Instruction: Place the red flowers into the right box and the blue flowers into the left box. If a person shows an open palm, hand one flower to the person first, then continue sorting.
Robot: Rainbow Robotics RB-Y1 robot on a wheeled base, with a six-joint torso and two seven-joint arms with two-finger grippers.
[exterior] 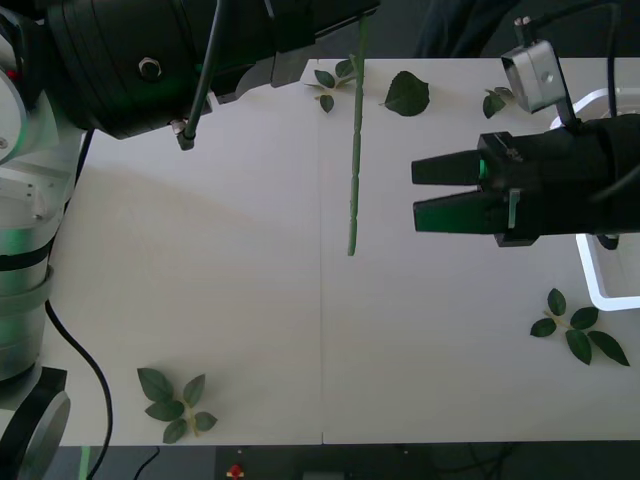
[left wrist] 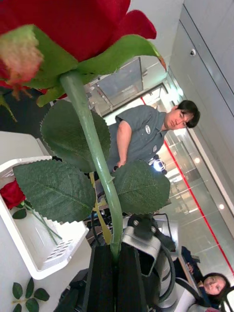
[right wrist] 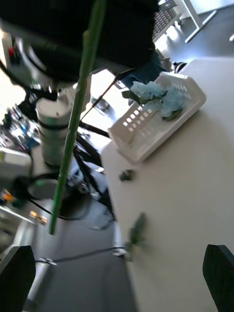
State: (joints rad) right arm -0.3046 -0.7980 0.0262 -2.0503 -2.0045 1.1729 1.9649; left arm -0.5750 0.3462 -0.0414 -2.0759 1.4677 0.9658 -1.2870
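Above the white tabletop [exterior: 200, 300], a red rose [left wrist: 63, 29] with big green leaves, long stem [exterior: 356, 150] hanging down, pinched in the shut left hand [left wrist: 114, 253]. Right hand [exterior: 450, 195] nearby, fingers apart, holding nothing. Another rose [left wrist: 12, 194] in the white box [left wrist: 34, 253]; blue flowers [right wrist: 158, 97] in the other box [right wrist: 146, 131]. Loose leaves [exterior: 175, 405] lying around.

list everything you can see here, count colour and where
red flowers: two; one rose held up by its stem, one lying in the right box
blue flowers: one pale-blue cluster, in the left box
right box: one, white
left box: one, off-white, at the table edge
leaf sprigs: several, green, loose on the white table, e.g.
left gripper: black fingers shut on the rose stem
right gripper: black fingers open, empty, above the table
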